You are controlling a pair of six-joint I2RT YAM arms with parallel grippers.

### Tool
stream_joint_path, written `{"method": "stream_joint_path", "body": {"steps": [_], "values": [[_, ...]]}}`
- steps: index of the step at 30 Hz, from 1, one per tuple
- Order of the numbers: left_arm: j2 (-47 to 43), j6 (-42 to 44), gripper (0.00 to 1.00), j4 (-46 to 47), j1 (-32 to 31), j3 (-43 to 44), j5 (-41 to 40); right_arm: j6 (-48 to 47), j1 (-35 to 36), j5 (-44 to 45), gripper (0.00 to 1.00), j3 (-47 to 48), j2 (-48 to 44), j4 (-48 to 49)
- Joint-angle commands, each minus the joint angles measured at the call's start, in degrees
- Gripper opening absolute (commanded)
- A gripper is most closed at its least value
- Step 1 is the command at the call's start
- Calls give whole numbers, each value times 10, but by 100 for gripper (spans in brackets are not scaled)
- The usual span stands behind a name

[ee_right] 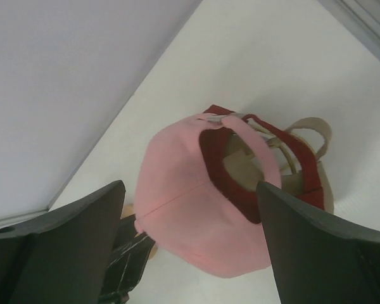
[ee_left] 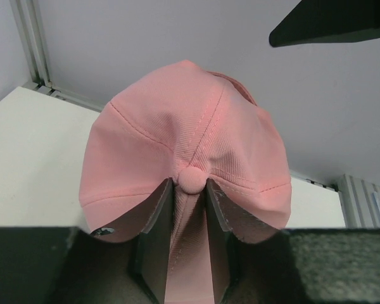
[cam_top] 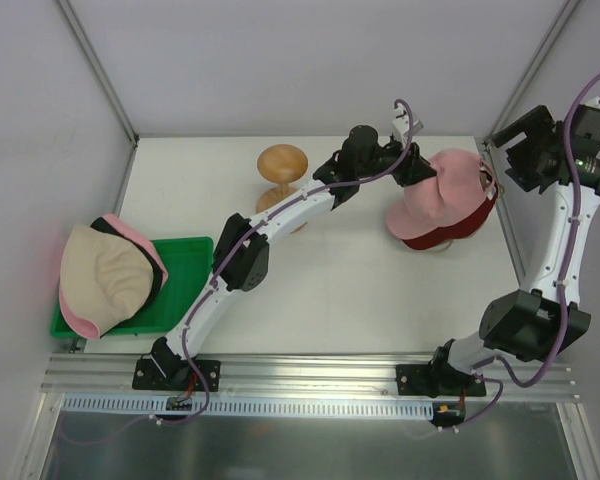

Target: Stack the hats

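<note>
My left claw [ee_left: 189,185] is narrow, pinching a crown fold of the pink cap [ee_left: 177,114], which sits over the red cap [ee_right: 304,174] beneath, so I'd open gently and lift straight off; my right claw [ee_right: 190,185] hangs wide above.

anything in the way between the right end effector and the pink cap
Nothing visible does. The right end effector hangs open facing the back opening of the pink cap, with only air between them. The left end effector pinches the cap's crown from the opposite side, out of that path.
</note>
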Motion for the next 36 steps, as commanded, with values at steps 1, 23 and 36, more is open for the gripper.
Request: {"method": "stream_joint_path", "body": {"steps": [1, 23, 36], "values": [[0, 8, 27, 15, -13, -12, 1, -23, 4, 63, 89, -14, 7, -12], [-38, 7, 38, 33, -17, -61, 10, -68, 1, 138, 64, -123, 21, 5], [-69, 19, 54, 38, -16, -101, -13, -60, -26, 154, 61, -153, 60, 6]]}}
